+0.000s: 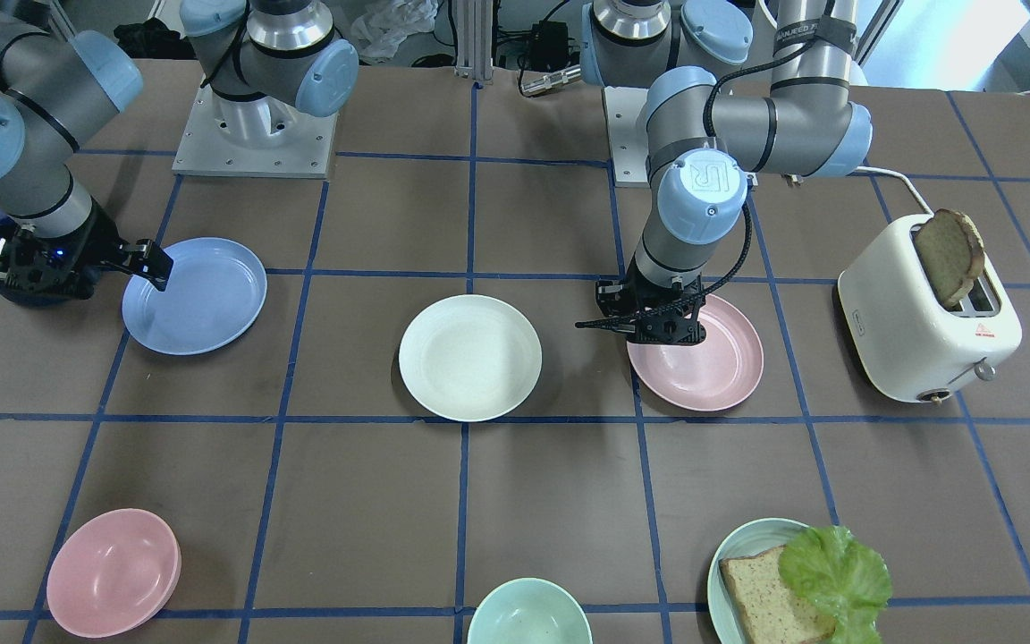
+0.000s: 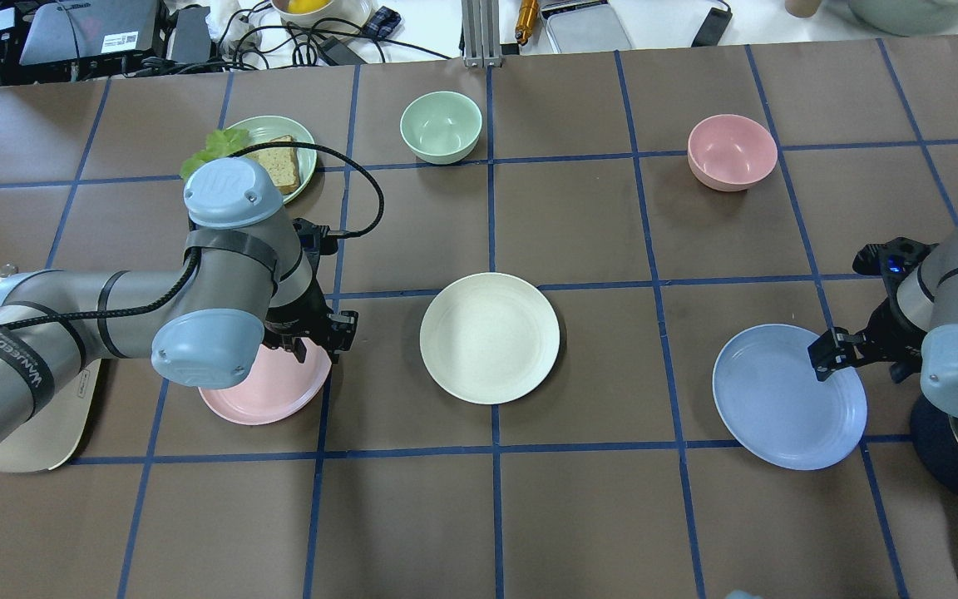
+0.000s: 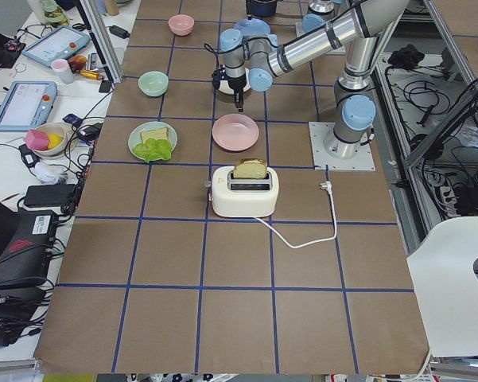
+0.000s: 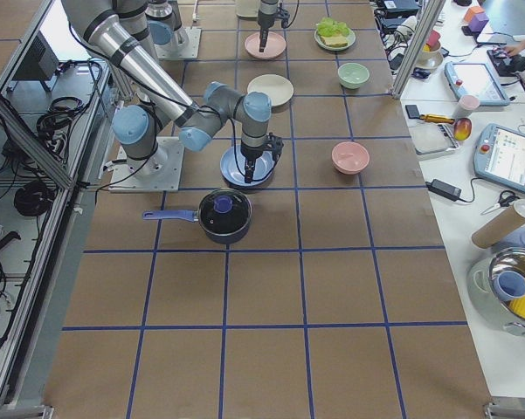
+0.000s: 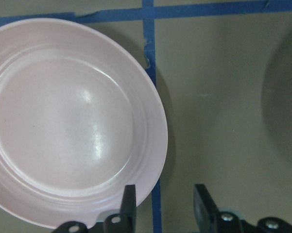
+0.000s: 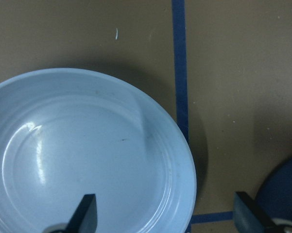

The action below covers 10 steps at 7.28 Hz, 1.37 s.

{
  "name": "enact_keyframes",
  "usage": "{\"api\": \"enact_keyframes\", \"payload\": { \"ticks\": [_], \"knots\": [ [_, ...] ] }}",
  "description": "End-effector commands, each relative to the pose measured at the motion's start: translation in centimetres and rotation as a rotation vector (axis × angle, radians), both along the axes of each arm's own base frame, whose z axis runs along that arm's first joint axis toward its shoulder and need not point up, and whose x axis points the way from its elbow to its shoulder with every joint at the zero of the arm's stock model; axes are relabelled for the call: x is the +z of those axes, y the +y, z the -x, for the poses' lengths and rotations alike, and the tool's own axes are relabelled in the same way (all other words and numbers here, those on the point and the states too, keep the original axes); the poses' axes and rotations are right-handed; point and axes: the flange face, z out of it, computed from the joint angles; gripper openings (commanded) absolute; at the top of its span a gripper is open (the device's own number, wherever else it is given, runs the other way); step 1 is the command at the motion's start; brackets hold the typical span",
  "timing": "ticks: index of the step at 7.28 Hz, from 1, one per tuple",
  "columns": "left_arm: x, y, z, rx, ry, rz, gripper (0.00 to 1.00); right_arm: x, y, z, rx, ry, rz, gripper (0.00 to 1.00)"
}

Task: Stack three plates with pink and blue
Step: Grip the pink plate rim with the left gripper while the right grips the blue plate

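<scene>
Now we hold the left gripper (image 5: pixel 164 194) partly open astride the rim of the pink plate (image 5: pixel 73 121), and the right gripper (image 6: pixel 167 206) spread wide astride the edge of the blue plate (image 6: pixel 87 160). The cream plate (image 1: pixel 470 358) lies between them. We judge these plates light, stiff and slick, so we take them by the rim.

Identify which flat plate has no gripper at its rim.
The cream-white plate in the middle; the left gripper straddles the rim of the pink plate, the right gripper that of the blue plate.
</scene>
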Motion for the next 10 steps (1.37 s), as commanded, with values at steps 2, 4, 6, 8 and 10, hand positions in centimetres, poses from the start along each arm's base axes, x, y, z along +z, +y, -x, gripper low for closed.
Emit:
{"api": "enact_keyframes", "payload": {
  "ticks": [2,4,6,8,10],
  "knots": [
    [-2.2,-0.4,0.3,-0.009,-0.009,-0.012,0.5,-3.5,0.5,3.4,-0.027,-0.078,-0.058,0.92],
    [-3.1,-0.7,0.3,-0.008,-0.01,-0.023,0.5,-3.6,0.4,3.8,-0.009,-0.118,-0.031,0.91],
    [-3.7,-1.3,0.3,-0.009,-0.009,-0.002,0.38,-3.7,0.5,3.7,-0.008,-0.122,-0.032,0.8],
    [-4.3,-1.5,0.3,-0.008,-0.009,-0.011,0.29,-3.6,0.6,3.6,0.039,-0.13,-0.032,0.53],
    [-4.3,-1.9,0.3,0.001,-0.012,-0.012,0.15,-3.6,0.6,3.5,0.043,-0.133,-0.032,0.0]
  ]
}}
